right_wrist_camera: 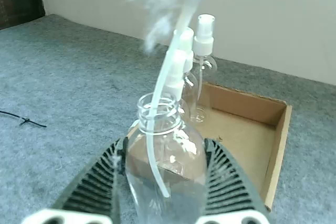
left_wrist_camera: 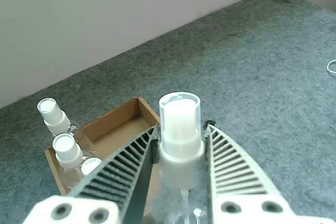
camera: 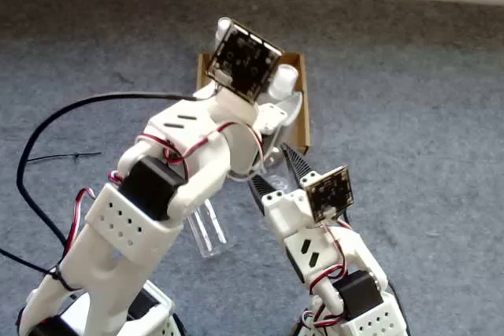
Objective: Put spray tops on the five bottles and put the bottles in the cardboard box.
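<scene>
Step in hand: capping. The left claw (left_wrist_camera: 182, 129) gripped a spray top (left_wrist_camera: 180, 148). Its dip tube (right_wrist_camera: 153, 145) entered the open bottle (right_wrist_camera: 165, 184), clamped in the right claw (right_wrist_camera: 166, 145) near the cardboard box (right_wrist_camera: 252, 109). Next move probably required: lower, seat, tighten.

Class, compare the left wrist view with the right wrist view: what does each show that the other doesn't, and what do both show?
Left wrist view, not the right: the white head of the spray top clamped in the left tool. Right wrist view, not the left: the right tool gripping an open clear bottle, a thin tube running into its neck, and a black tie on the carpet. Both: the cardboard box, capped bottles in it, and the carpet.
</scene>
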